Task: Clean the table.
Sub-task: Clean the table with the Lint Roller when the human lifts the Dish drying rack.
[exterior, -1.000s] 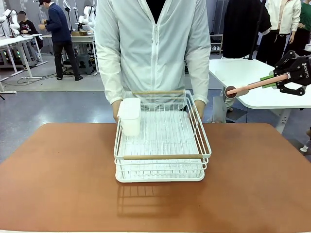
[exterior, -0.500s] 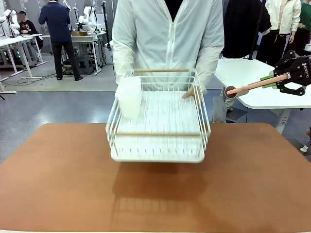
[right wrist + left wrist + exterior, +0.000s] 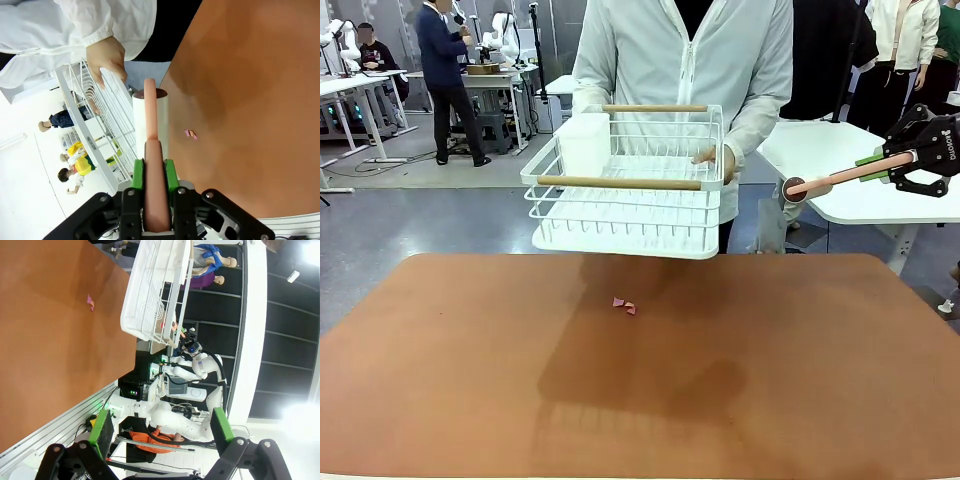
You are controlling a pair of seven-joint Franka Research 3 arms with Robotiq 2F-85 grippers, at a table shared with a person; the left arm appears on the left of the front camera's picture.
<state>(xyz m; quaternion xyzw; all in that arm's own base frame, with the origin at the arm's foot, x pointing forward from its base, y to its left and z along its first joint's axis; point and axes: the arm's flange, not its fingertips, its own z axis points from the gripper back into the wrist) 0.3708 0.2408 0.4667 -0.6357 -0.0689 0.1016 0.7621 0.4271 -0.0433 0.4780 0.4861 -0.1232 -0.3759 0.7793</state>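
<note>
Your right fingers are clamped on the pink-handled roller, your left fingers stand apart, and pink scraps lie on the bench.

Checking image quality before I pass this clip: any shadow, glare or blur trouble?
Front view: sharp; the raised rack throws a soft shadow on the table, pink scraps readable. Left wrist view: blown-out glare at lower right. Right wrist view: overexposed white at left, roller sharp.

Grey floor surrounds a white round-cornered counter; well left of it stand white metal-legged counters and a dark stool.
</note>
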